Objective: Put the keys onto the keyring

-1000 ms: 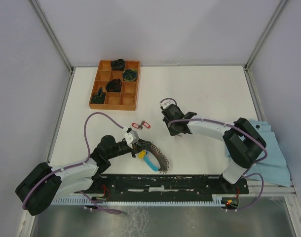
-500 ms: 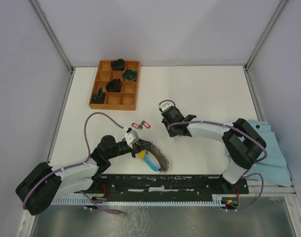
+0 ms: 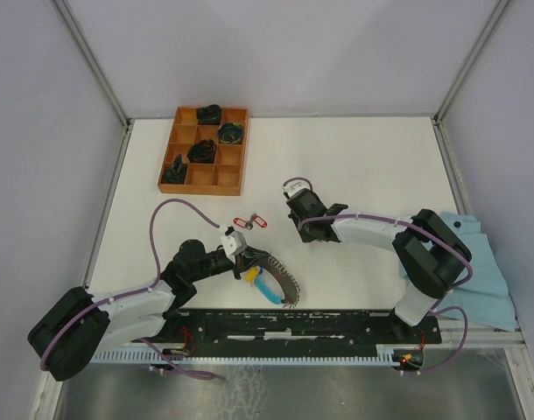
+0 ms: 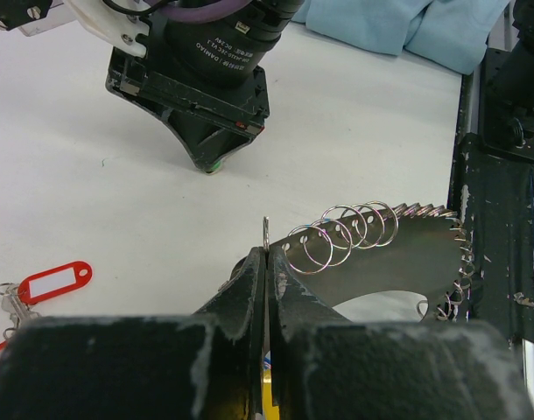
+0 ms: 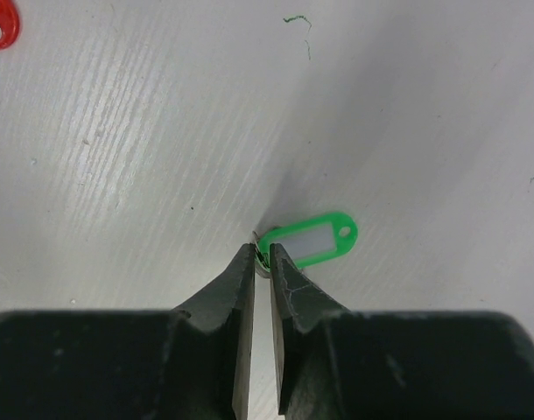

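Top, tray: wooden tray [image 3: 202, 177] at the bench's [image 3: 363, 157] far left; dark bundles [image 3: 201, 151] in several compartments.
Top, bench: red-tagged key [image 3: 252, 221] between the arms; keyring [image 3: 283, 282] at the near edge.
Left wrist: left claw [image 4: 267, 258] pinched on the keyring's thin ring; blue cloth [image 4: 398, 22] cut off.
Right wrist: right claw [image 5: 261, 249] narrow, astride the ring end of the green-tagged key [image 5: 309, 241]; grip unclear.
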Tool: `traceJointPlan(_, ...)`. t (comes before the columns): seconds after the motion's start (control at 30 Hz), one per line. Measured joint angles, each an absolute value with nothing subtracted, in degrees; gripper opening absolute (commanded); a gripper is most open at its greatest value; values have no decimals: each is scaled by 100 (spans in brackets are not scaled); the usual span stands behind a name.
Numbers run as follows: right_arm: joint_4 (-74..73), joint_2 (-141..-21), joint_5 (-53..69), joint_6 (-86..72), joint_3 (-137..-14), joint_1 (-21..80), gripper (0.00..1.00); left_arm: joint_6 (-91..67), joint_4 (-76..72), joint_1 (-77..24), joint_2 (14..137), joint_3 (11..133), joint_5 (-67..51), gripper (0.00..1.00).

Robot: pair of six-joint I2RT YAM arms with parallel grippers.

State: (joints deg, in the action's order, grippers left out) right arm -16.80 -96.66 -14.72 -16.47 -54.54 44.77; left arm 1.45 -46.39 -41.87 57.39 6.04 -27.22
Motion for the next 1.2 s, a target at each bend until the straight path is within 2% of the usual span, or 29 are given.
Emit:
traceJointPlan(0.5,-1719,-9725,-1531,-1643,-5450,4480,18,145,-4641,-4185,5749,604,-2735,3)
traceJointPlan(0.6,-1721,-9725,-1531,-1643,-5450,4480,15,145,-4639,-4185,5749,607,-2735,3)
traceJointPlan(0.83,-1726,-9725,-1529,-1638,-5450,4480,1,145,-4641,-4187,5749,604,-2738,3)
traceJointPlan(1.2,-2099,-9000,-1022,-1354,-5450,4416,1,145,-5037,-4185,5929,604,-2777,3)
